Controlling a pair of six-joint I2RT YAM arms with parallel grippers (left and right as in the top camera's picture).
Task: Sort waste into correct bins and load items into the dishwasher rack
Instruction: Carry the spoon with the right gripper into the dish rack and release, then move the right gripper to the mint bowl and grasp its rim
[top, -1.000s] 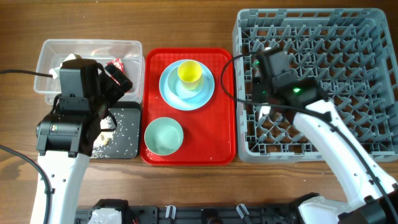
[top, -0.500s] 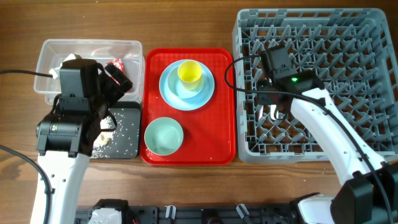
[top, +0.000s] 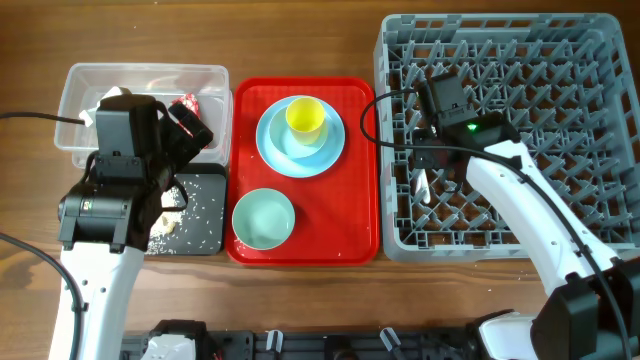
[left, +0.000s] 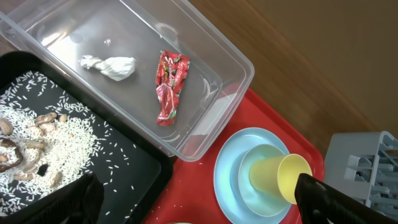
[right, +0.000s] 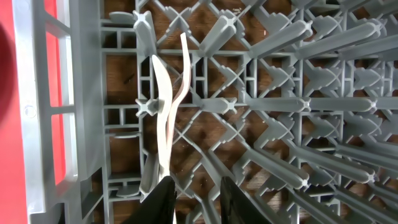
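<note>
My right gripper (right: 197, 202) hangs low over the left columns of the grey dishwasher rack (top: 392, 246), its fingers slightly open with nothing between them. Two white plastic utensils (right: 164, 118) lie among the pegs, one end beside the left finger (right: 163, 200). My left gripper (left: 202, 204) is wide open and empty above the clear tub. The clear tub (left: 239, 62) holds a red wrapper (left: 169, 87) and a tissue wad (left: 111, 66). Rice scraps (left: 56, 137) lie in the black tray.
On the red serving tray (top: 350, 200) a yellow cup (top: 305, 117) lies in a pale bowl on the light blue plate (top: 275, 150). A pale green bowl (top: 263, 218) stands nearer the front. Upright pegs crowd round the right fingers.
The right arm came down a little over the rack, then its jaws parted. The white utensil it carried now lies among the pegs. The left arm has not moved.
</note>
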